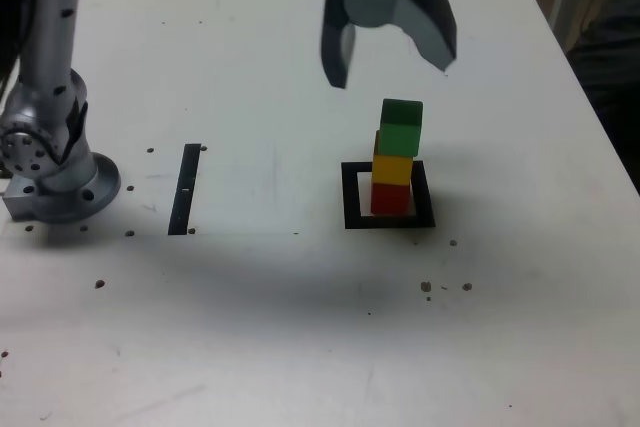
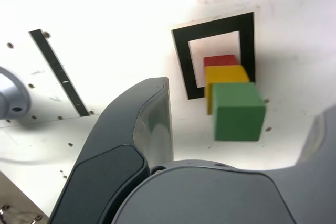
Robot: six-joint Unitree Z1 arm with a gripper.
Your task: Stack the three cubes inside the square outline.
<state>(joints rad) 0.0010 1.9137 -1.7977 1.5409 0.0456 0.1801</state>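
My fingers (image 1: 395,62) hang spread wide above the worktop (image 1: 300,327), with nothing between them. In the exterior view they sit higher in the frame than the stack and apart from it, one dark curved finger on each side of the pale grey hub.

The three cubes stand in one column. The red cube (image 1: 391,197) is at the bottom, resting on the pale centre of the square outline (image 1: 351,197). The yellow cube (image 1: 393,168) sits on the red one, and the green cube (image 1: 401,127) sits on the yellow one. The green cube is shifted a little toward the exterior view's right, so it overhangs the yellow cube's edge slightly. The column stands inside the black border, closer to one side of it than to the opposite side.

From my wrist camera I look down on the stack past my own dark fingers: the green cube (image 2: 239,112) is nearest, with slivers of the yellow cube (image 2: 223,74) and the red cube (image 2: 219,60) showing behind it, all within the square outline (image 2: 181,61).

A thin black strip (image 1: 185,189) lies flat on the worktop, well apart from the outline toward the exterior view's left. Further left stands my silver arm base (image 1: 50,162). Small dark holes dot the white surface.
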